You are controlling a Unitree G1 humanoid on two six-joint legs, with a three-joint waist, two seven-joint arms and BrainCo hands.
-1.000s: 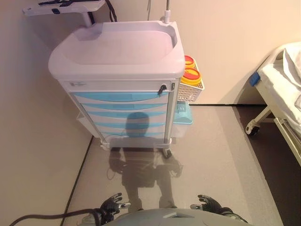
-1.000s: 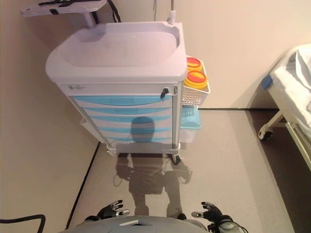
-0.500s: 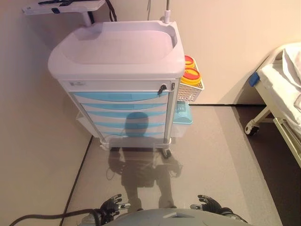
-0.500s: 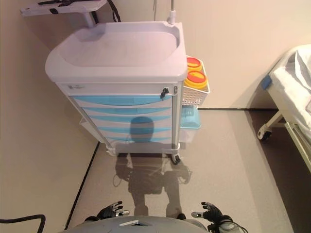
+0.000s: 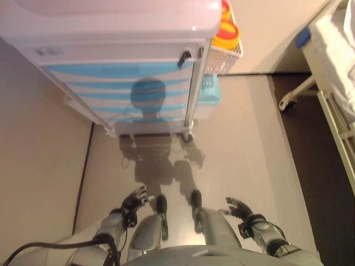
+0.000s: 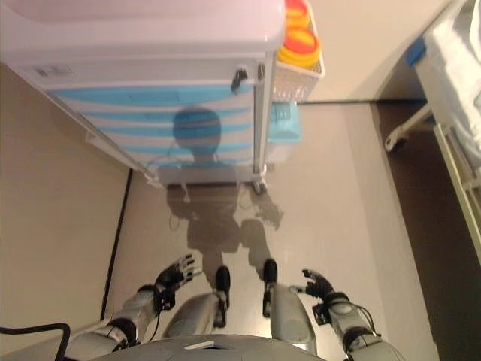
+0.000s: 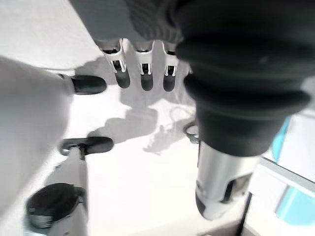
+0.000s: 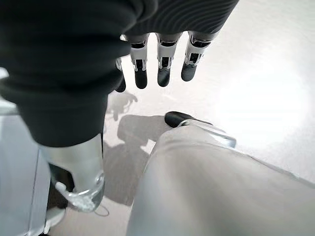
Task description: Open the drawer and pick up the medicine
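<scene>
Both hands hang low with fingers relaxed and nothing in them: left hand (image 5: 135, 198), right hand (image 5: 239, 208), well short of the cart (image 5: 119, 66). Every blue drawer (image 5: 113, 71) is shut, so the medicine is out of sight. I'd step closer, square up, then hook one drawer's front and pull straight.

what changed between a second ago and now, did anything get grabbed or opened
The body shifted a little and the head camera tilted down, so the cart fills the top edge and both arms show more. Nothing was taken hold of. The left robot hand and right robot hand stay open, empty and low over the floor. The blue drawers stay closed, and the side basket is unmoved.
</scene>
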